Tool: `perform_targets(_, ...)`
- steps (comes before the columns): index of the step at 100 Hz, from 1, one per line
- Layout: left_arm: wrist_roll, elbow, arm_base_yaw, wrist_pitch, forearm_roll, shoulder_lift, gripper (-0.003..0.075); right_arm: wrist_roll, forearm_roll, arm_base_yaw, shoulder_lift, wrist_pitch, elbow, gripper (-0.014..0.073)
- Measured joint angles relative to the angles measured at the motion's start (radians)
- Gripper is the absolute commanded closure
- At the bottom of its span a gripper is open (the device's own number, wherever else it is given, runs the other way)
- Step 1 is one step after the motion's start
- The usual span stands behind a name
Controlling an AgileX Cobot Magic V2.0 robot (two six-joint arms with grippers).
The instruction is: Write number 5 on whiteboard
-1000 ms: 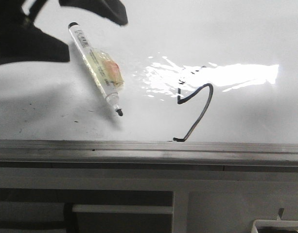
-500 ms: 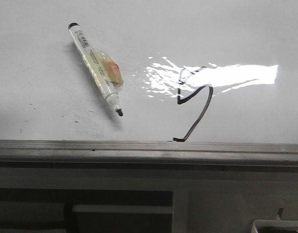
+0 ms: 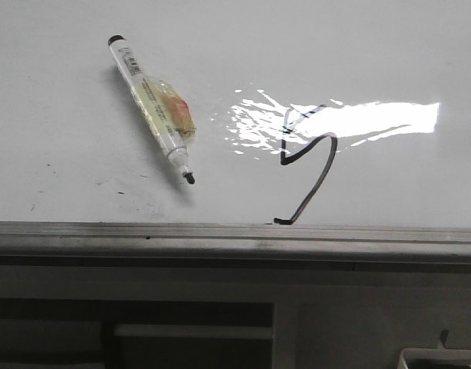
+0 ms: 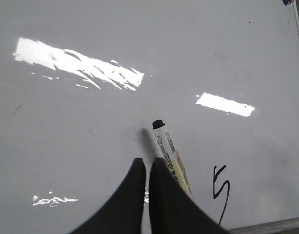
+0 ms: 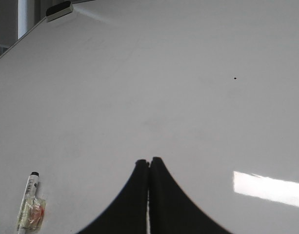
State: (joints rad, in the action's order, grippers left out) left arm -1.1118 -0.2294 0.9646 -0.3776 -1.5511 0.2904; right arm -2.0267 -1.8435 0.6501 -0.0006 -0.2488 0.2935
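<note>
Black left gripper [image 4: 146, 165] closed, empty, above whiteboard [image 4: 90, 126], marker [image 4: 171, 163] beside number 5 [image 4: 221, 192]; right gripper [image 5: 149, 163] closed, empty

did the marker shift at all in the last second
No. In the front view the marker lies at the same spot and angle relative to the 5 and the whiteboard's edge rail.
</note>
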Motion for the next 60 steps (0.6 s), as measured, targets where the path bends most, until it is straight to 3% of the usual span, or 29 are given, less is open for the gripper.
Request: perform_targets(60, 0.0, 0.016, -0.009, 0.0, -0.002, -0.008, 0.0741, -0.004, -0.004, 0.0, -0.002, -0.036, -0.002, 0.0659)
